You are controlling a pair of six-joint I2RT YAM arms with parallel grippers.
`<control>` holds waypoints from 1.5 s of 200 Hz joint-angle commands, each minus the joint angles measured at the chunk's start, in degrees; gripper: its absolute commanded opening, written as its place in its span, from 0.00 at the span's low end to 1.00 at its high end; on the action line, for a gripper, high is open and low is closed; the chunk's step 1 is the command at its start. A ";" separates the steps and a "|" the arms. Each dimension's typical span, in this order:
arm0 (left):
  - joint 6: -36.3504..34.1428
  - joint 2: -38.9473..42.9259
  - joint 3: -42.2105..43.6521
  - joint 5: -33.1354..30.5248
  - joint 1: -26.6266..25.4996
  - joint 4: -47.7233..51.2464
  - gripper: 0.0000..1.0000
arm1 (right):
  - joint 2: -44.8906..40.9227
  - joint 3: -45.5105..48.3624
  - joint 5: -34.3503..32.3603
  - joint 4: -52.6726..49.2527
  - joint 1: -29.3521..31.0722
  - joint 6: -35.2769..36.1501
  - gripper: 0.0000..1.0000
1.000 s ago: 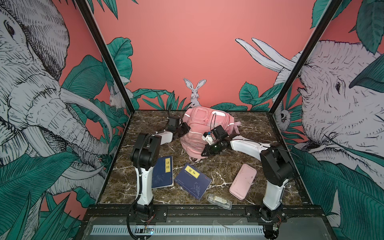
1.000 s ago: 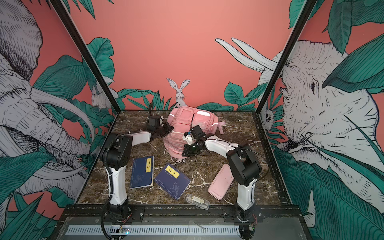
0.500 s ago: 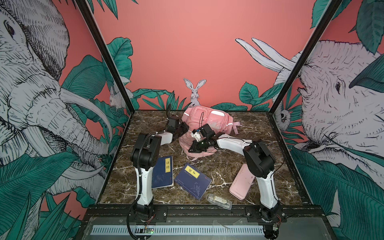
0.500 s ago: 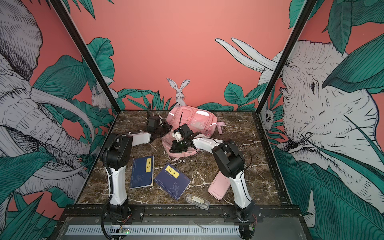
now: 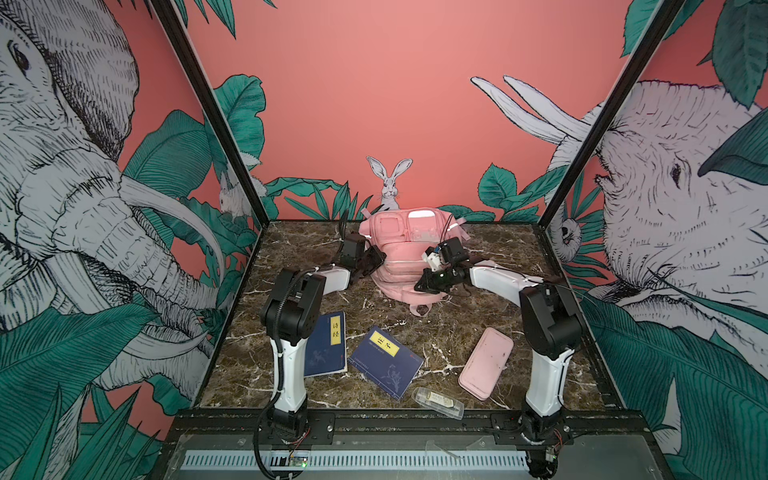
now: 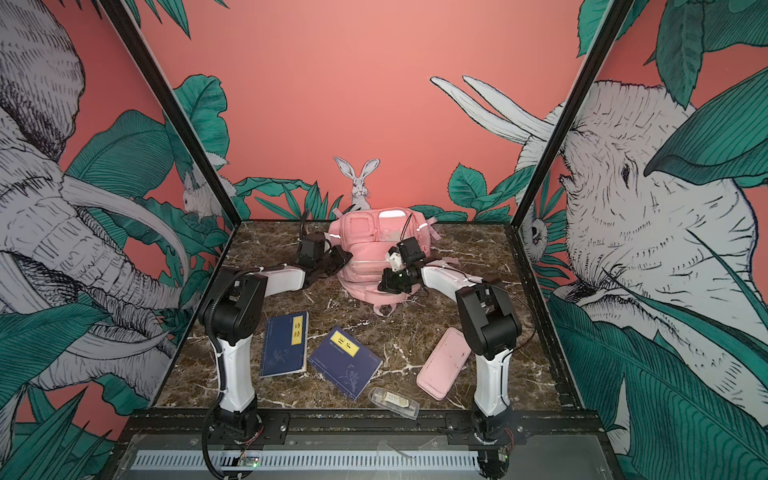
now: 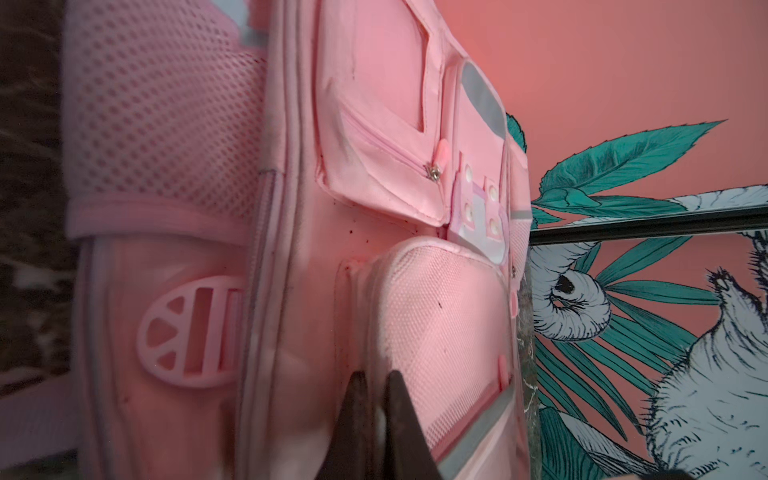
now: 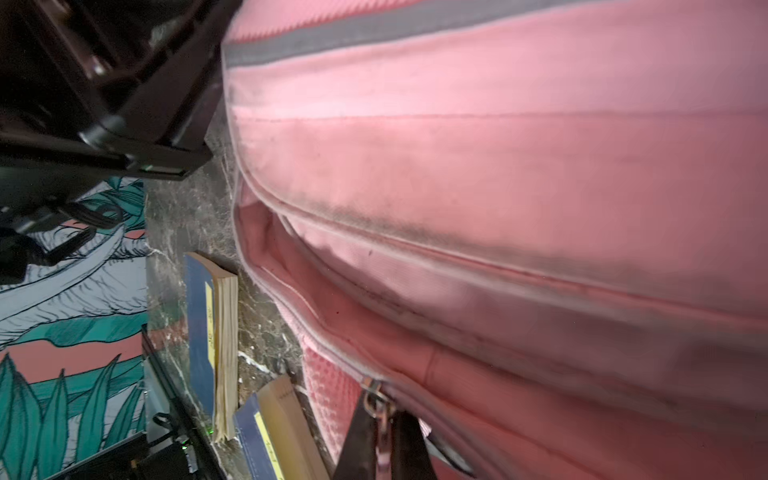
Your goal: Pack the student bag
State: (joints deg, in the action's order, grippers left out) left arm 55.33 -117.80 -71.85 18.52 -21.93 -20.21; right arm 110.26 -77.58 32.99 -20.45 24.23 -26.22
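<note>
Centre-back in a top view, the bag (image 5: 399, 266) sits taller again. The right gripper (image 8: 384, 417), clamped on its zip pull (image 8: 375, 401), has swung back right. The left gripper (image 7: 376, 378) pinches a pocket edge (image 7: 365, 299). The zip (image 8: 307, 309) seems part-open.

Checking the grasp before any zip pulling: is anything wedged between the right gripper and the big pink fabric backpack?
Nothing visible. The right gripper is shut directly on the pink fabric backpack's metal zipper pull; the left gripper pinches its mesh pocket edge.

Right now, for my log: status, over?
Left hand shut on student bag fabric. Right hand shut on zipper pull. Two books, pencil case on table, nothing blocking.
</note>
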 commanded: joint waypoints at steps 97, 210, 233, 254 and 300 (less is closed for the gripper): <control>-29.12 4.83 -19.33 2.62 -2.99 38.88 0.60 | -10.88 10.45 -3.71 -8.03 -5.24 11.23 0.00; -31.92 -9.07 -30.22 10.69 -1.54 43.86 0.54 | -12.35 13.92 0.59 -5.73 -5.16 9.86 0.00; -32.05 -9.13 -30.21 8.50 -1.38 44.55 0.49 | -12.48 14.09 1.10 -5.66 -5.07 9.79 0.00; -31.91 -8.86 -28.80 8.04 -0.77 44.20 0.45 | -12.60 14.00 0.70 -6.11 -4.98 10.26 0.00; -30.49 -8.17 -24.88 8.79 0.78 41.36 0.39 | -12.28 13.27 0.43 -6.74 -4.98 10.66 0.00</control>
State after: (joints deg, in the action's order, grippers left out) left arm 24.40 -128.33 -98.08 27.46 -22.02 21.04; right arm 99.50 -63.90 32.29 -25.96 18.76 -16.23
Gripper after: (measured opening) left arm 0.399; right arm 0.052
